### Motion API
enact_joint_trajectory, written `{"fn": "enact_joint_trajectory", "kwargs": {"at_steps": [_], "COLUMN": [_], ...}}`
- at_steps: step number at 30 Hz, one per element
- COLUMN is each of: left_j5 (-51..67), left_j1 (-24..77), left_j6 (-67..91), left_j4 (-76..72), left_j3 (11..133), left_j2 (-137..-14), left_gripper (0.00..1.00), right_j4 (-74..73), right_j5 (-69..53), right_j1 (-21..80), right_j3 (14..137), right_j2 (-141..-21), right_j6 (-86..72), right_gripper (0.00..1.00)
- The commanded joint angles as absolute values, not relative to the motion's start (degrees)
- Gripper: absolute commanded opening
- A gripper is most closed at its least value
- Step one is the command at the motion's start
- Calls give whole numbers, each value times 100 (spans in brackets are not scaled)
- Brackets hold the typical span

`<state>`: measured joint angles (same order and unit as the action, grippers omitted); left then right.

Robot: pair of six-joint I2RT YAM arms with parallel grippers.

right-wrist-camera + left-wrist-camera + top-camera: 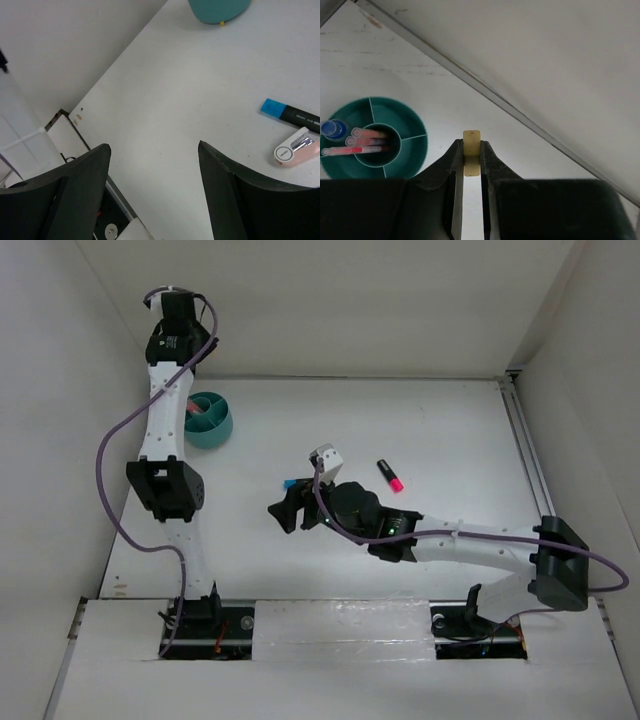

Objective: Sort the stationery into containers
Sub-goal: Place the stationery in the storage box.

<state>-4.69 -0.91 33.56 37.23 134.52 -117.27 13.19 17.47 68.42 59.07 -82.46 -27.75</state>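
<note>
The left fingers (451, 172) are clamped on the tiny tan block (471, 142), held in the air near the teal tub (412, 150). The tub's compartments hold pink pens (370, 134) and a blue-capped bottle (332, 129). The right fingers (82, 185) stand wide apart over the surface (190, 100), near a blue-ended marker (292, 114) and a pink-white mini stapler.

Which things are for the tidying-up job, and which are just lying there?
For the job: teal tub, tan block in the left fingers, blue-ended marker, pink-ended marker, pink-white mini stapler; pens and bottle already in the tub.
Just there: purple cable, metal rail.
</note>
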Motion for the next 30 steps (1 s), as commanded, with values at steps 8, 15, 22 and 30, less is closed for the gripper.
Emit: {"fn": "enact_joint_trajectory", "kwargs": {"at_steps": [8, 15, 22, 30], "left_j5": [-1547, -1590, -1652, -1547], "left_j1": [-97, -97, -97, -149], "left_j6": [3437, 3278, 3226, 3173], "left_j4": [4526, 4342, 4289, 4175], "left_j3": [14291, 14186, 14133, 14203], "left_j2": [-12700, -12928, -13140, -13464], "left_gripper": [0, 0, 0, 0], "right_j4": [1204, 1204, 1204, 1204], "right_j5": [2206, 2206, 2259, 2259], "right_j1": [7163, 7330, 7453, 7453], "right_j3": [5678, 5625, 5572, 5265], "right_j2": [-8033, -8183, -8235, -7806], "right_j6": [-3164, -3357, -3357, -3410], "right_gripper": [77, 77, 77, 77]}}
